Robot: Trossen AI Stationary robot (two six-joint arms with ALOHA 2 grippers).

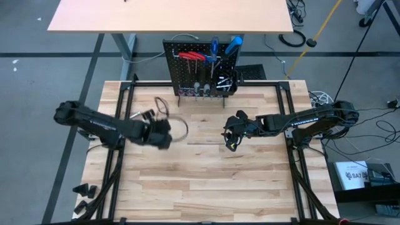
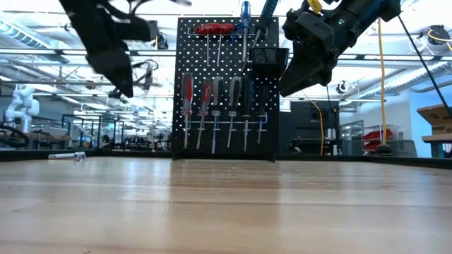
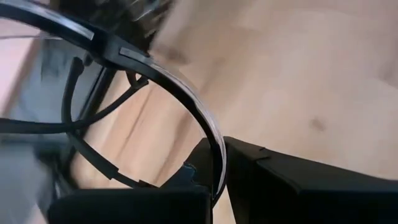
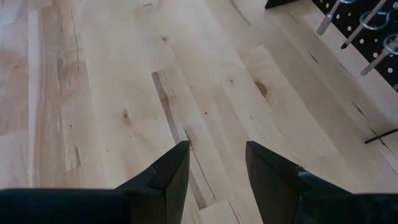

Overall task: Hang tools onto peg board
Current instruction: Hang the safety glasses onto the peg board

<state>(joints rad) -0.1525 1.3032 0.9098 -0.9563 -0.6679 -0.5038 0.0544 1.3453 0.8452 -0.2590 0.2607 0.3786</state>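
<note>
Worktop: peg board upright at far edge, mostly loaded. Left pincer clamped on glasses, lifted off the wood; board lies far-right of it, frame's long axis roughly near-far. Right pincer hovers mid-worktop, parted, empty. Left arm carries.

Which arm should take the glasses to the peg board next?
Left. The left gripper is already shut on the glasses, lifted off the table in front of the peg board. The right gripper hangs open and empty above the wood.
</note>
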